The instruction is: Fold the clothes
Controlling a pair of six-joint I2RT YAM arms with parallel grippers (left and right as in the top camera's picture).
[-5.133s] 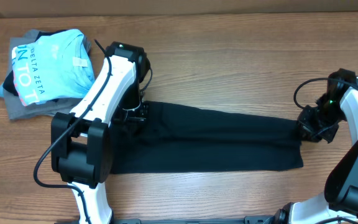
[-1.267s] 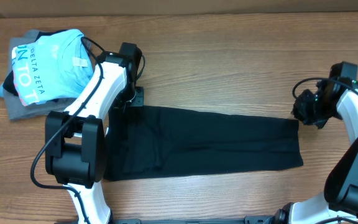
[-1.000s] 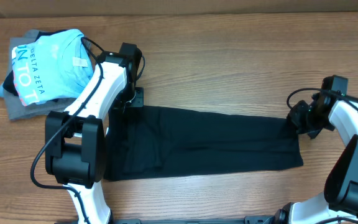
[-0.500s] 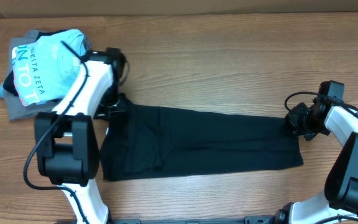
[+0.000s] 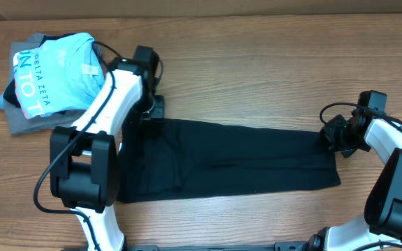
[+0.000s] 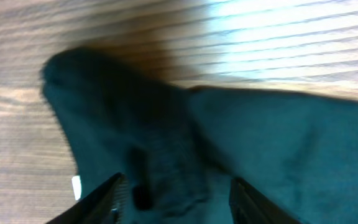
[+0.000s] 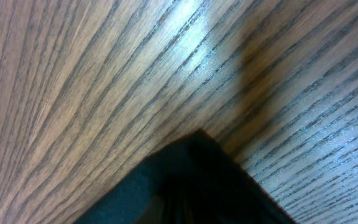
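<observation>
1. Across the middle of the worktop (image 5: pixel 257 63), the black T-shirt (image 5: pixel 243 160) lies flat as a long band running left to right.
2. Left jaws sit over its upper left corner and stand apart. The wrist view shows both fingers (image 6: pixel 114 196) spread, with bunched fabric under them.
3. Right jaws are closed tight at the upper right corner. The wrist view only shows a dark fabric corner on the wood, so can't tell if they've actually got cloth.
4. At the back left, a light blue tee (image 5: pixel 54 66) sits on a grey folded garment (image 5: pixel 23 124).
</observation>
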